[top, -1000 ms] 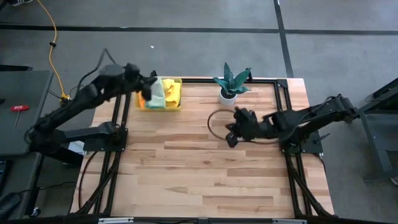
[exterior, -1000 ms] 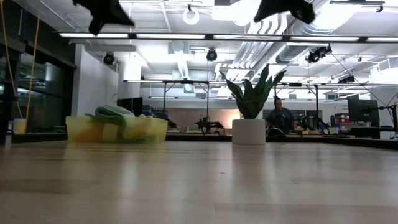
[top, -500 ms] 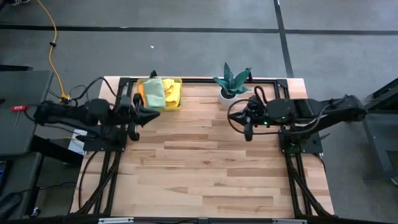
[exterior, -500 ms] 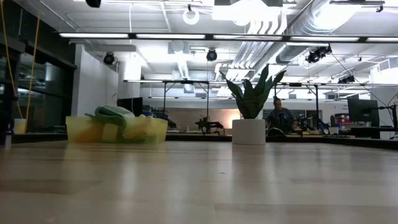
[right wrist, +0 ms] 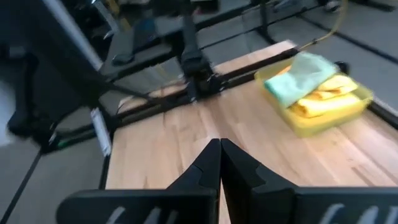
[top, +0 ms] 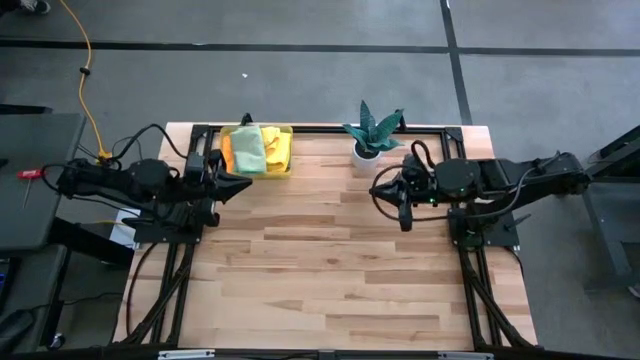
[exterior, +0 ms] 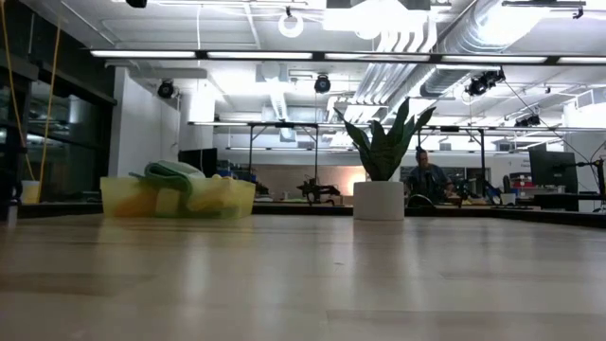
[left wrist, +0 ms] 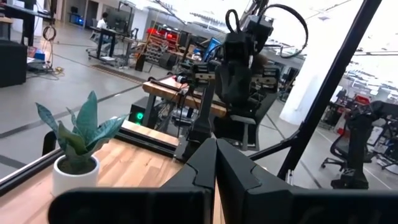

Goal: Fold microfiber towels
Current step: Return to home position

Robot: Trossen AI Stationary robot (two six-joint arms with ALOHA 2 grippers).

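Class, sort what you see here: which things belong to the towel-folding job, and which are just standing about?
Job: folded microfiber towels, green one uppermost, in the yellow bin; left arm and right arm, jaws shut, at the table's sides.
Just there: potted plant near the table's far edge; yellow cable off the table.

left hand (top: 243,183): back from bin (top: 256,176) | right hand (top: 398,205): raised

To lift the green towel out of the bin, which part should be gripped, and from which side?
Probably from above, pinching the green towel at its raised top fold: it lies uppermost, bulging above the bin, whose walls block any sideways approach.
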